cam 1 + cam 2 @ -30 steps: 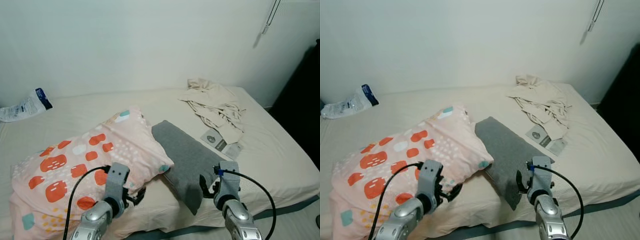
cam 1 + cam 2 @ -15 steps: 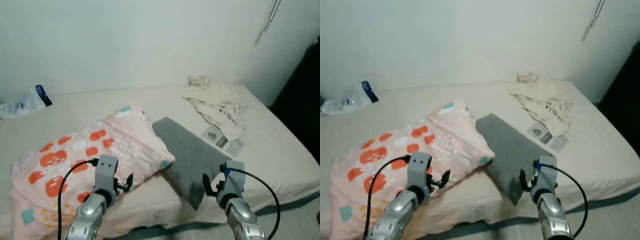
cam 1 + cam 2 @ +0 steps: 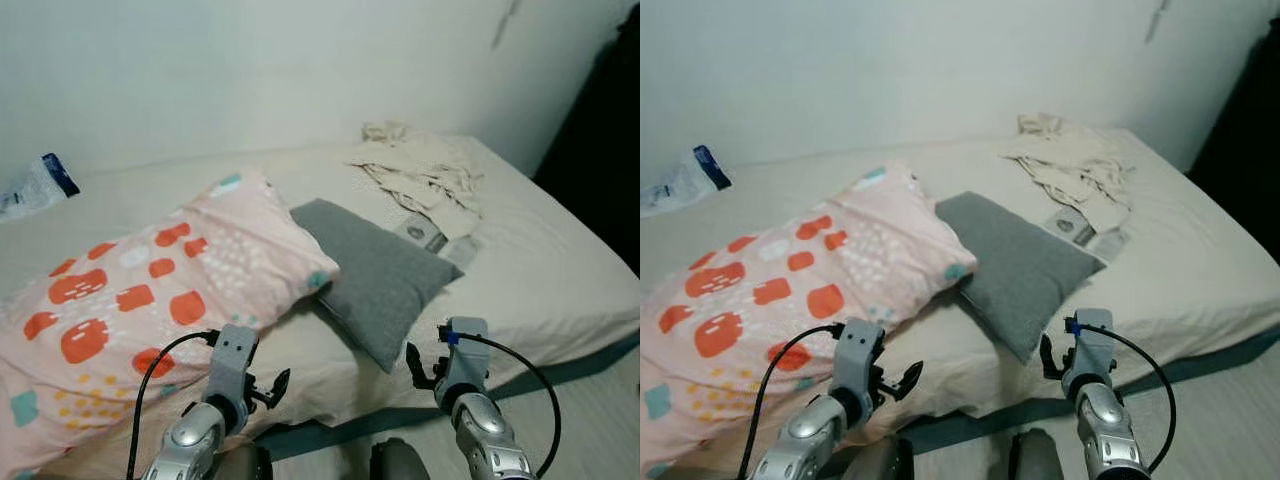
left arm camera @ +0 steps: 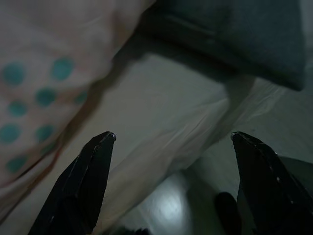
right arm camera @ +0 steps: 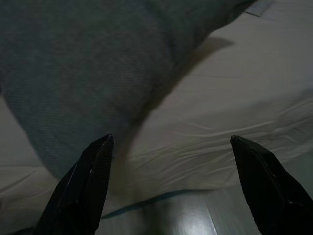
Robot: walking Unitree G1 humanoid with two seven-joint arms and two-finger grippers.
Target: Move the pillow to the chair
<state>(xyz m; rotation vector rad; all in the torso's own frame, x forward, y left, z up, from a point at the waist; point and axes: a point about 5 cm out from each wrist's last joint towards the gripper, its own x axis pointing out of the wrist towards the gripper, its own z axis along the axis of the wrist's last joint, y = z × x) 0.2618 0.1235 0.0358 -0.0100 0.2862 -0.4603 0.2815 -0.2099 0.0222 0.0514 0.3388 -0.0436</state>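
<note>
Lying across a cream-sheeted bed [image 3: 560, 290]: a large pink pillow with orange blotches [image 3: 150, 290], overlapping a grey square fabric pillow [image 3: 375, 275], near crumpled beige cloth [image 3: 415, 175]. Hovering low by the bed's near edge, touching nothing: left gripper [image 4: 171, 171] spread wide, right gripper [image 5: 168, 171] spread likewise.

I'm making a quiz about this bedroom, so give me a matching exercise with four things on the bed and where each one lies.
Things:
1. grey pillow
2. patterned pillow
3. beige clothes
4. plastic bag

Places:
A. far left, by the wall
B. far right corner of the bed
C. left half of the bed
D. middle, near the front edge

Pairs: 1-D, 2-C, 3-B, 4-A
</note>
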